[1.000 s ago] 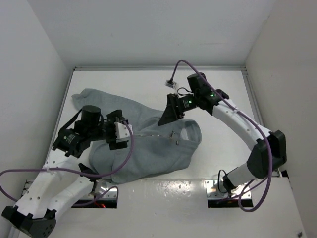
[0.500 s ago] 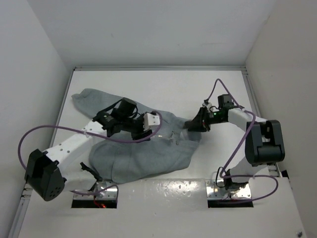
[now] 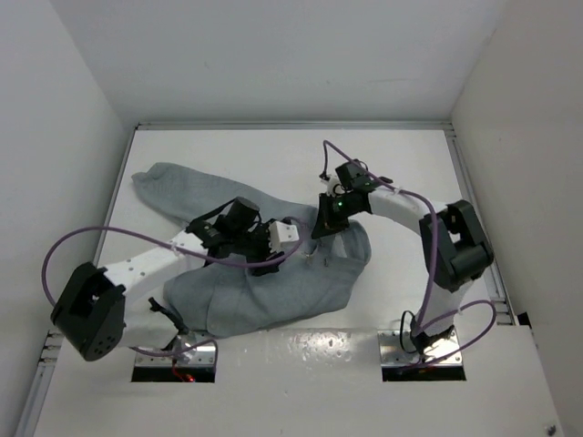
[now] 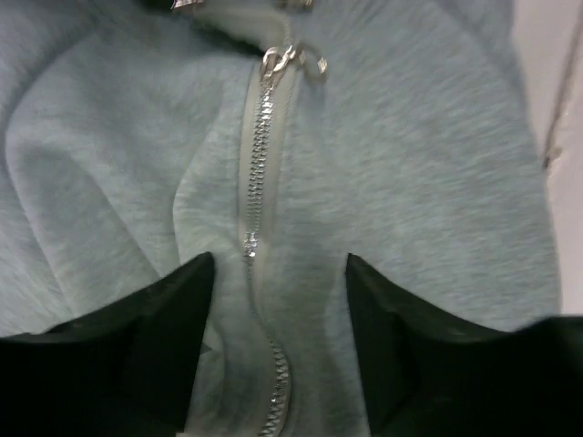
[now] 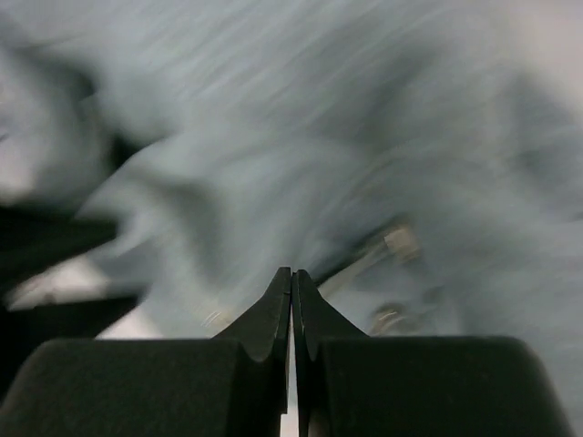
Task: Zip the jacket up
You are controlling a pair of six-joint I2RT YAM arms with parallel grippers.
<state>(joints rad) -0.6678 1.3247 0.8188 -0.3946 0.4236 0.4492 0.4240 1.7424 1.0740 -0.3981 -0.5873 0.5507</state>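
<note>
Top external view: jacket is seen bunched on the counter, left of centre, with one sleeve trailing to the far left corner. Both arms are reached in over its front.

Left wrist view: left claw is held part open with a finger either side of the zipper, nothing gripped. Contact with the fabric cannot be told. Slider is seen at the far end of the visible teeth. Teeth on the near side look meshed, and paler lining is exposed beyond it.

Right wrist view is smeared by motion. Right claw is fully closed, with nothing seen between the tips. A blurred metal piece, probably the pull, is just beside them and not held.

Step judged: grasp setup, zip run not yet done.

Next move judged: right claw to be reopened and closed on the pull. Fabric below the slider to be pinned by the left claw so it is kept taut while the slider is drawn.

Versus half a second earlier: right claw is shifted from the jacket's right edge inward to the opening, arm more extended. Left claw is lowered and shifted across. Jacket is unmoved.
</note>
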